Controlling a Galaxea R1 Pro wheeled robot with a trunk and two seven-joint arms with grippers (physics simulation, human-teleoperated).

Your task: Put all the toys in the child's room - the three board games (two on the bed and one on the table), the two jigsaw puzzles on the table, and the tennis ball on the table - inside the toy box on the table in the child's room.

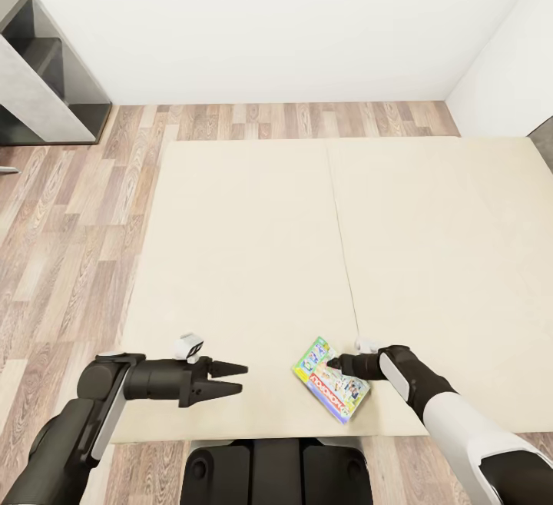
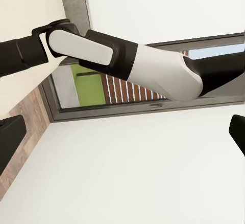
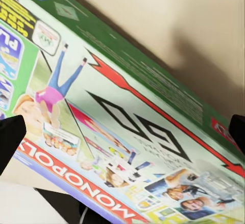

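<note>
One board game (image 1: 330,380), a green-edged Monopoly box with a red banner, lies on the beige bed (image 1: 246,244) near its front edge, turned at an angle. My right gripper (image 1: 339,367) is open right at the box's far edge. The right wrist view has the box lid (image 3: 117,127) spanning the space between the two spread fingertips (image 3: 10,142). To the left of the box, my left gripper (image 1: 243,379) hovers open and empty over the mattress, pointing towards the box. The left wrist view looks across the mattress (image 2: 132,173) at my right arm (image 2: 153,65).
The mattress has a seam (image 1: 343,244) down its middle. Wood-plank floor (image 1: 69,220) runs along the bed's left side and behind it. A grey shelf unit (image 1: 46,82) stands at the far left against the white wall. A window (image 2: 102,88) appears behind my right arm.
</note>
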